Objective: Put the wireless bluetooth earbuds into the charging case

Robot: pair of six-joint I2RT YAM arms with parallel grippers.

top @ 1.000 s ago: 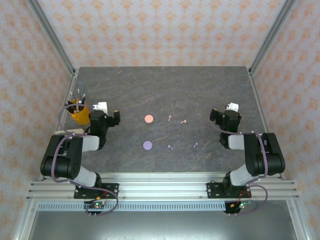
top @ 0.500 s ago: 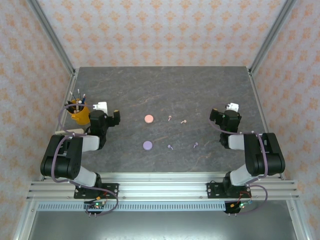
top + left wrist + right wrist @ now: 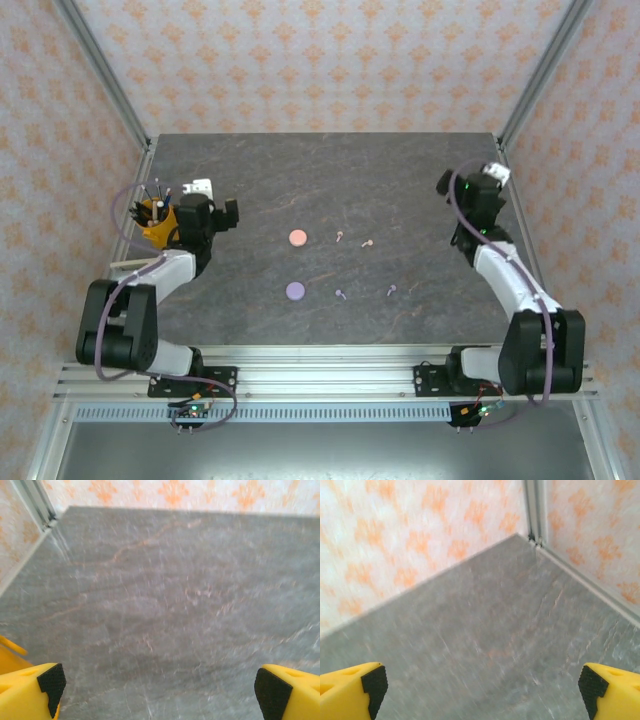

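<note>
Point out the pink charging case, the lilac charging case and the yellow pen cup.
pink charging case [image 3: 297,238]: top external view, centre of its round top.
lilac charging case [image 3: 295,291]: top external view, centre of its round top.
yellow pen cup [image 3: 151,229]: top external view, its visible outer wall.

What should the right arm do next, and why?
Probably swing the right gripper inward toward the nearest pink earbud and lower over it. Its jaws stand open and empty over bare table near the far right corner, while that earbud lies loose, outside the pink case.
</note>
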